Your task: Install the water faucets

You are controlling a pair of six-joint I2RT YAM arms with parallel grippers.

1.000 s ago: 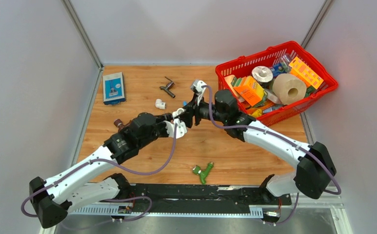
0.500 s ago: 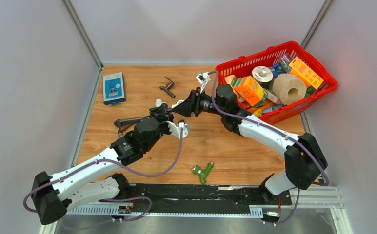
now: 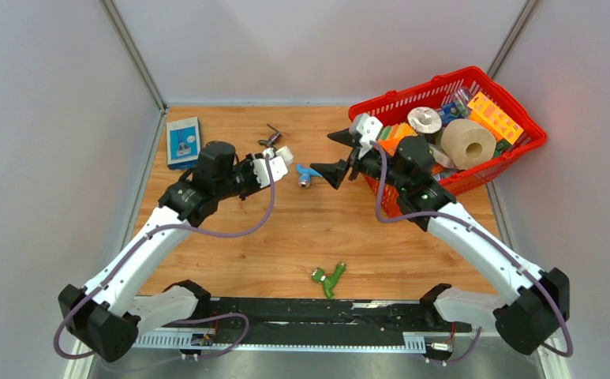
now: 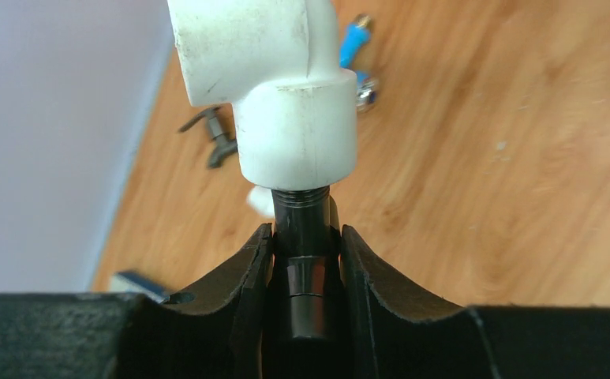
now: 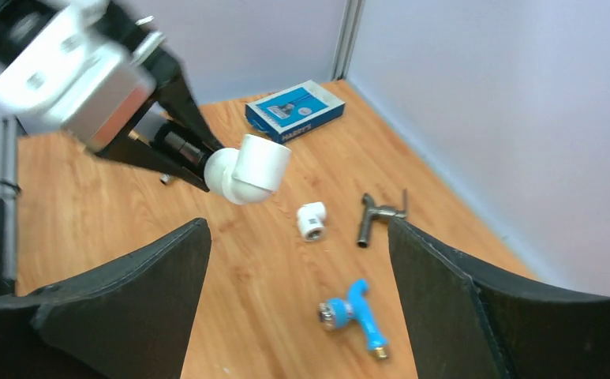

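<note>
My left gripper (image 3: 274, 167) is shut on a dark metal faucet (image 4: 305, 237) by its threaded end and holds it above the table. A white elbow fitting (image 4: 286, 87) sits screwed on that end; it also shows in the right wrist view (image 5: 246, 170). My right gripper (image 3: 330, 155) is open and empty, facing left. The blue-handled faucet (image 3: 304, 174) lies on the table between the grippers and shows between my right jaws (image 5: 357, 312). A dark-grey faucet with a side lever (image 3: 271, 140) lies at the back. The green faucet (image 3: 329, 276) lies near the front edge.
A loose white elbow (image 5: 312, 219) lies near the dark-grey lever faucet (image 5: 376, 213). A blue box (image 3: 183, 142) lies at the back left. A red basket (image 3: 475, 79) full of goods stands at the back right, beside my right arm.
The two grippers were together at the elbow; they have drawn apart. My left gripper moved back and left with its part, my right moved right and stands open. The blue faucet now shows.
</note>
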